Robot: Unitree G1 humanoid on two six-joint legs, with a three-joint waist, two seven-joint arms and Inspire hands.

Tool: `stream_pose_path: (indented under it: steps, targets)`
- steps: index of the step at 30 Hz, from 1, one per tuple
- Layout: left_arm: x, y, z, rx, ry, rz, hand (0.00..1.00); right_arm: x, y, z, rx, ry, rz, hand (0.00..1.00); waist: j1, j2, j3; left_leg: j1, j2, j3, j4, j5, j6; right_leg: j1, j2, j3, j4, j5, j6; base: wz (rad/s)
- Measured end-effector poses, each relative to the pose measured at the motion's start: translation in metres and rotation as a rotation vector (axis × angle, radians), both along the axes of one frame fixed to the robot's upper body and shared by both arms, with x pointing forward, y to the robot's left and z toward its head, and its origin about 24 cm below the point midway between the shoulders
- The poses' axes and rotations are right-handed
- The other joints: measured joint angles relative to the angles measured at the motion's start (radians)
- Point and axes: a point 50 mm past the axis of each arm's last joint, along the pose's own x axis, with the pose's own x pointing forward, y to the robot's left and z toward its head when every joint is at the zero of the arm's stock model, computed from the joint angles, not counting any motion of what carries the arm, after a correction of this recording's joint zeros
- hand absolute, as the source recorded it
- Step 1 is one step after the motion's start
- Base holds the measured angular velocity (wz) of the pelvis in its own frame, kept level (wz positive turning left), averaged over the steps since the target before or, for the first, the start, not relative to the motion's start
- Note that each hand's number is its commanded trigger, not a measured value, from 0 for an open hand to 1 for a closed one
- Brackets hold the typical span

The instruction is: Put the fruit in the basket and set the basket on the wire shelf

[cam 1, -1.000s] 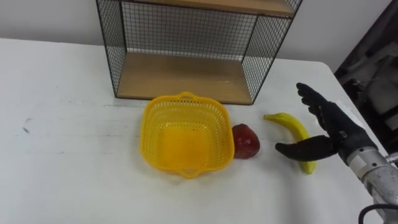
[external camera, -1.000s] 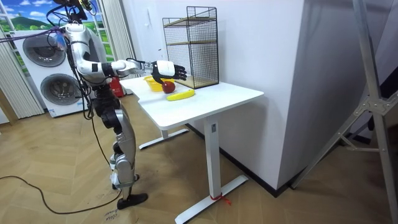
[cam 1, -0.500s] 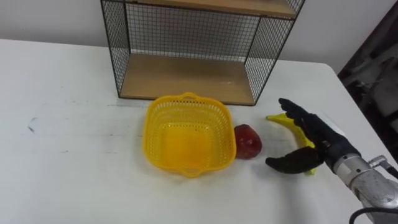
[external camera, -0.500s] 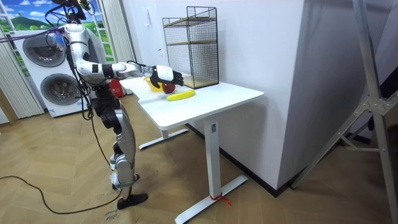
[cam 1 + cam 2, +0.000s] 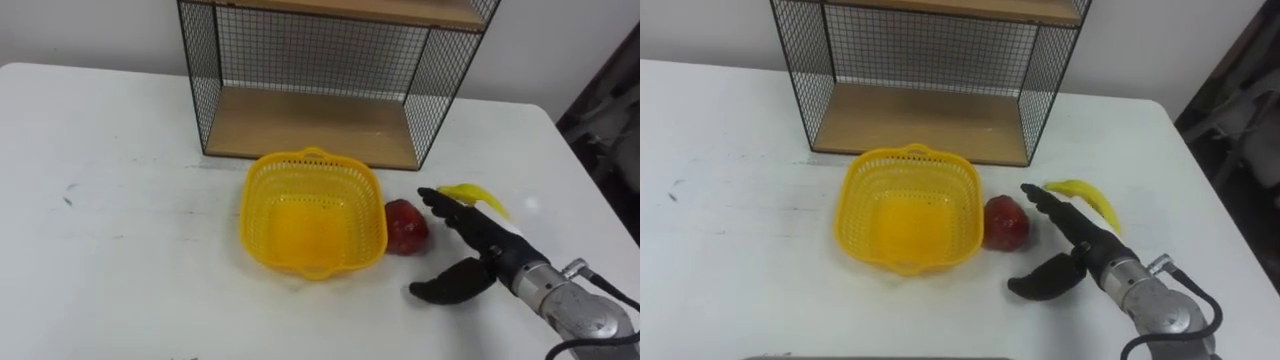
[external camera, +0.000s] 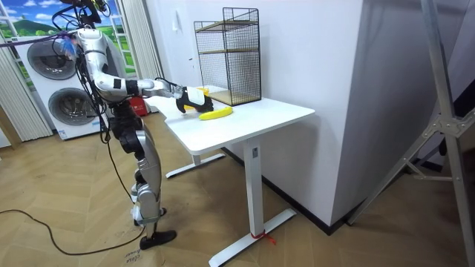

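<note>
The right hand (image 5: 488, 252) hovered low with its fingers straight and thumb spread wide, holding nothing. It was just beside the apple (image 5: 405, 226), which sat close against the empty basket (image 5: 316, 158). The banana (image 5: 475, 197) lay behind the fingers on the table (image 5: 120, 200). The hand would do best to close squarely round the apple without shoving the basket.

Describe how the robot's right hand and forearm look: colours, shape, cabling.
The right hand is black, with slender fingers and a thicker thumb. A white patch shows on its back. Behind it sits a silver-grey cylindrical metal wrist, with a thin dark cable looping beside the forearm.
</note>
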Motion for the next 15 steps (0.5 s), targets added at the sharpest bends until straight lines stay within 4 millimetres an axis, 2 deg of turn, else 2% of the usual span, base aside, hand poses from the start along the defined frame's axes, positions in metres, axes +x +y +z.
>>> stream_pose_path:
  steps: [15]
  targets:
    - [0.0040, -0.0018, -0.0006, -0.003, -0.007, 0.000, 0.00, 0.0049, -0.0001, -0.0007, 0.006, 0.005, 0.000, 0.00, -0.001, 0.001, -0.0020, -0.010, -0.001, -0.016, 0.008, 0.000, 0.000, 0.001, -0.002, -0.017, 0.000, 0.000, 0.000, 0.02]
